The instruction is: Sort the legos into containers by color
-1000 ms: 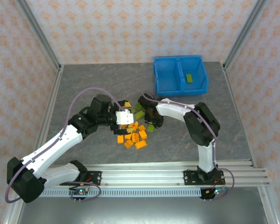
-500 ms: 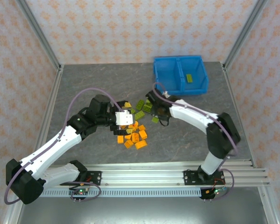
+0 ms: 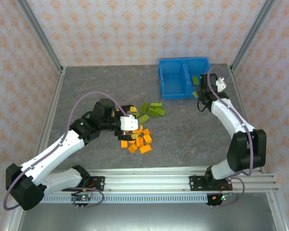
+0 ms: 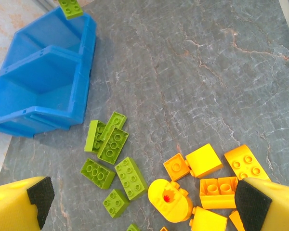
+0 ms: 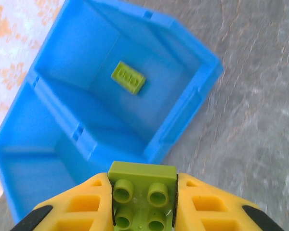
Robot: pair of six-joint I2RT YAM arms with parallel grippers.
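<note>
The containers are the two compartments of one blue bin [image 3: 160, 79] [image 4: 82, 72] [image 5: 195, 98]. One lime lego [image 3: 196, 80] [image 5: 128, 78] lies in the right compartment. My right gripper [image 3: 200, 91] [image 5: 143, 204] hovers just off the bin's near right corner, shut on a lime green lego [image 5: 143, 185]. Several loose green legos [image 3: 152, 109] [image 4: 113, 159] lie mid-table, and beside them is a pile of orange legos [image 3: 138, 139] [image 4: 212, 175]. My left gripper [image 3: 127, 131] [image 4: 145, 202] hangs open over the orange pile, with nothing in it.
Metal frame posts [image 3: 43, 48] and patterned walls close in the grey table [image 3: 183, 134] at the back and sides. The rail [image 3: 149, 175] with both arm bases runs along the near edge. The left compartment's floor looks bare in the right wrist view.
My right arm has swung from the pile to the bin's near right corner, carrying a green lego. The left arm has hardly moved.
</note>
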